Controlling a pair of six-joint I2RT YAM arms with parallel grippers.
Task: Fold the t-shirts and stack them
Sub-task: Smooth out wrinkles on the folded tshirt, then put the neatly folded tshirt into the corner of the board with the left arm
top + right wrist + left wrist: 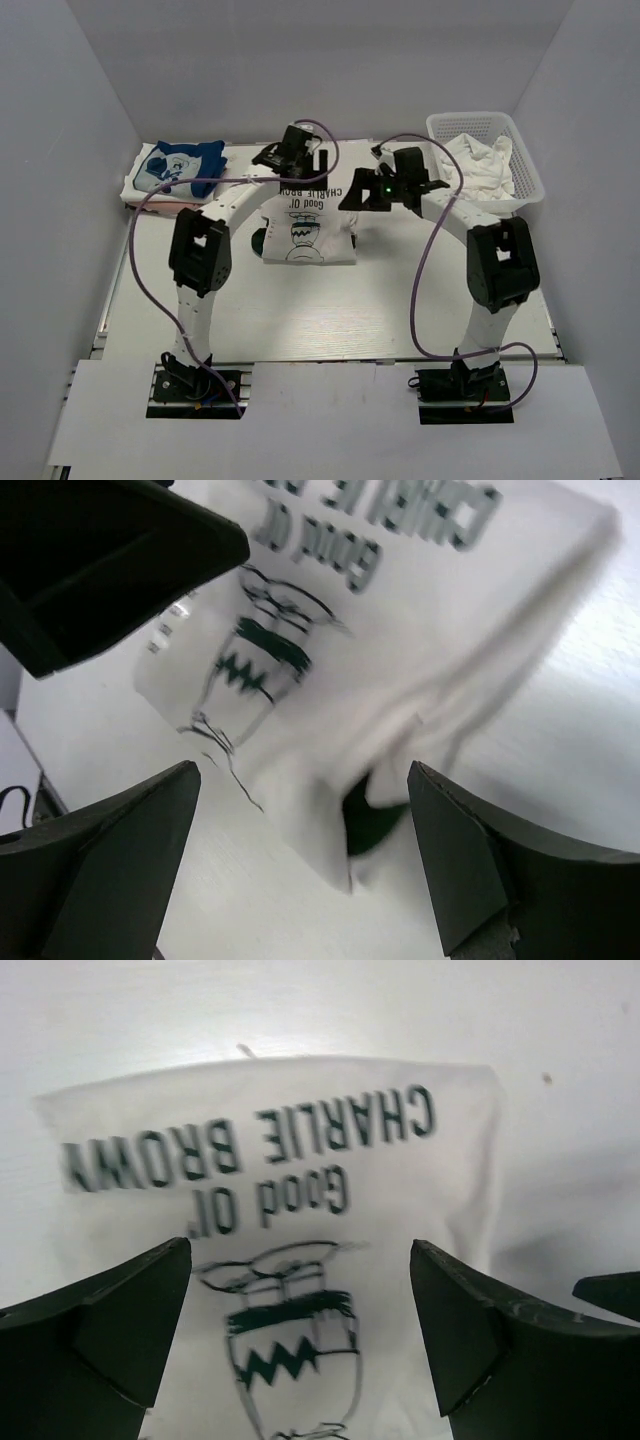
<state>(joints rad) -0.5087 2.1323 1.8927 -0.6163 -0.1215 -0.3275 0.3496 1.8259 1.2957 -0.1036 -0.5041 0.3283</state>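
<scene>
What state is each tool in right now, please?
Left tool: open, holding nothing, over the Charlie Brown t-shirt.
Right tool: open, holding nothing.

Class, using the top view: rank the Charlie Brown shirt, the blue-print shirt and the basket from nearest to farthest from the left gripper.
Measured from the left gripper:
1. Charlie Brown shirt, right at the gripper, in the middle.
2. Blue-print shirt, folded in the far-left corner.
3. Basket, in the far-right corner, clearly farthest.
</scene>
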